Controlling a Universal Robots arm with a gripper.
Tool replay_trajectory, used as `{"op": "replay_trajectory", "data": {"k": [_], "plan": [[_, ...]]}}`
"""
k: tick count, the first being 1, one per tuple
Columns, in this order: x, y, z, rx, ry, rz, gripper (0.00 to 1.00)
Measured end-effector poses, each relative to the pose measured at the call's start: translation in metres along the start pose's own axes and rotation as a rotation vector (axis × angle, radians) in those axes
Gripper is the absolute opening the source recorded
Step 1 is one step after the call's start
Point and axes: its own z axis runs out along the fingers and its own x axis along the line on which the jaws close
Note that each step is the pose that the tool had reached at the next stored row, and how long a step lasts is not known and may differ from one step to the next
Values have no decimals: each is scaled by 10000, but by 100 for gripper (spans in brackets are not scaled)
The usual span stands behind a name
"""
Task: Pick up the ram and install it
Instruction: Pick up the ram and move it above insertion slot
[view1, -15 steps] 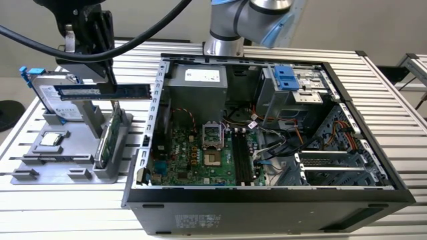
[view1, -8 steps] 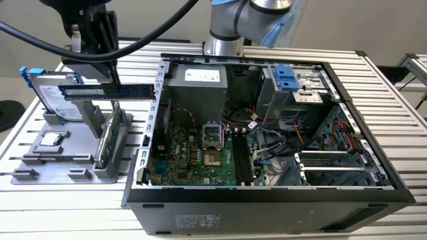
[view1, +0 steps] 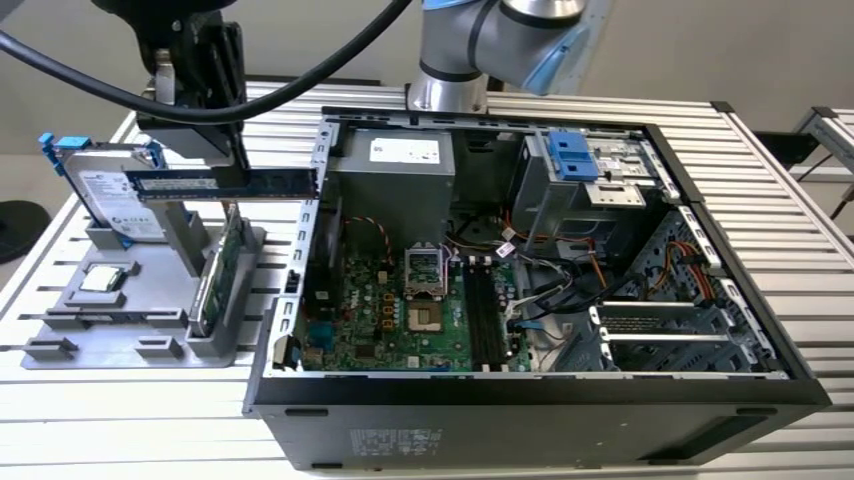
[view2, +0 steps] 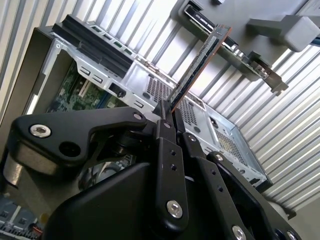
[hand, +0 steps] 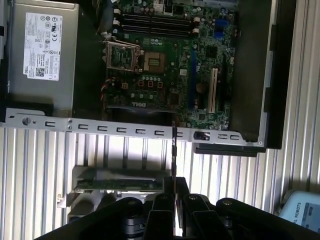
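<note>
The gripper (view1: 230, 165) is clamped on the ram (view1: 274, 184). In the second wrist view its two black fingers (view2: 164, 145) pinch the thin board from both faces, and the stick runs out straight beyond them. In the exterior view the grip sits about halfway along the ram, on its upper edge. The stick hangs level with its long lower edge free. I judge this hold is meant to keep the contact edge facing down and unobstructed for a slot.

The ram is outside the open computer case (view1: 534, 405), just beside the case's wall on the exterior view's left. One end reaches that wall, but I cannot tell whether it touches. Inside the case, the memory slots (view1: 483, 315) on the motherboard (view1: 380, 315) lie beside the processor socket (view1: 423, 270) and are well apart from the ram.

On the same side of the case as the ram, a grey holder (view1: 127, 345) stands a green card (view1: 220, 270) and a hard drive (view1: 114, 195) on edge. That probably leaves their upper edges open to the fingers.

The ram, the hard drive and the power supply (view1: 394, 170) in the case's far corner each carry a printed sticker, and the motherboard bears white lettering.
</note>
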Motion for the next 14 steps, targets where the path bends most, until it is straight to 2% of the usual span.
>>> {"op": "replay_trajectory", "data": {"k": [14], "plan": [[-5,100,3,0,0,1,0]]}}
